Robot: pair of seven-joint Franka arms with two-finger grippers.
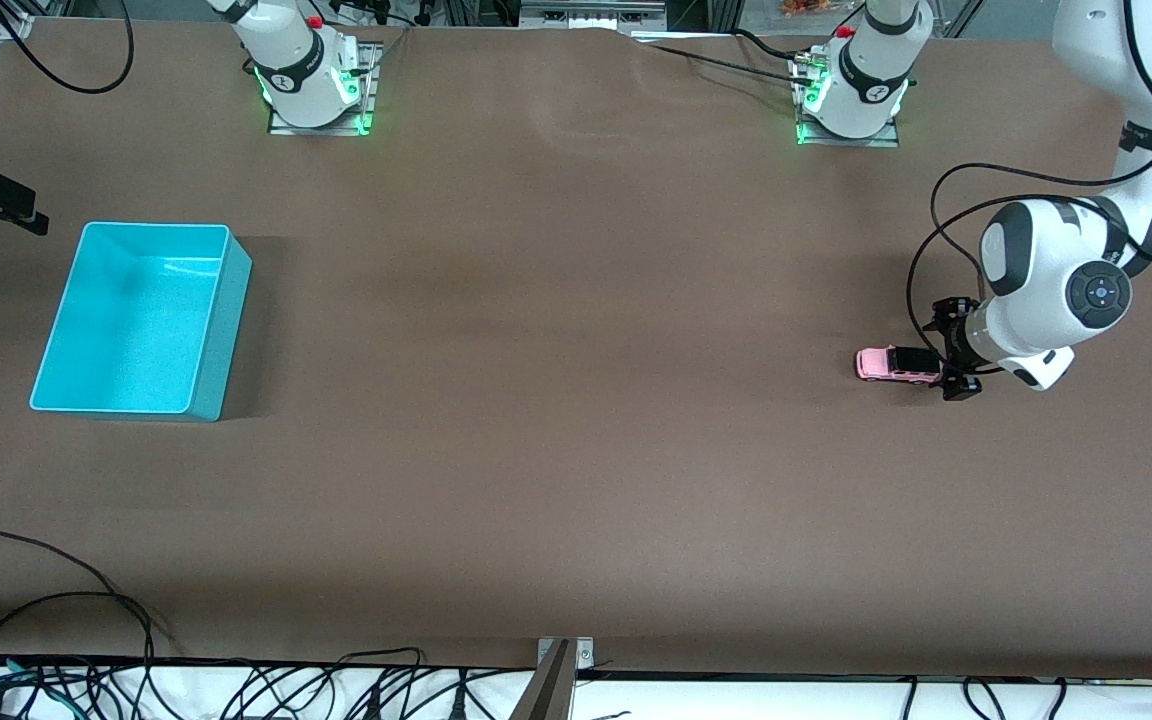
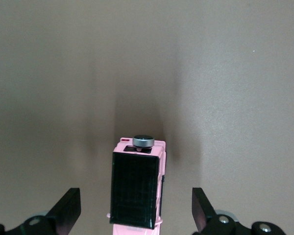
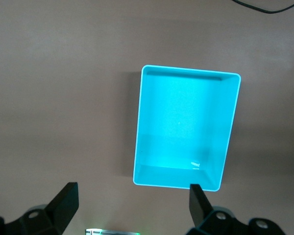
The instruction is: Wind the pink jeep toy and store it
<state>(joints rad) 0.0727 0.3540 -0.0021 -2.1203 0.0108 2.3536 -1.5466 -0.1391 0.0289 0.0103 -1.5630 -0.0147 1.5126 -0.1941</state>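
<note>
On table | turquoise bin [image 1: 141, 320] holds nothing | left hand [image 2: 137, 215] spread around pink jeep toy [image 1: 896, 364] | right hand [image 3: 130, 208] spread above bin

We find the jeep toy [image 1: 894, 364] on the table [image 1: 556, 400] at the left arm's end, standing on its wheels. Our left gripper [image 1: 948, 352] sits low just beside it, fingers spread to either side of its roofed end, seemingly not touching. The bin [image 1: 141, 320] lies well apart at the right arm's end. Our right gripper [image 3: 132, 208] waits above the bin, fingers apart.
</note>
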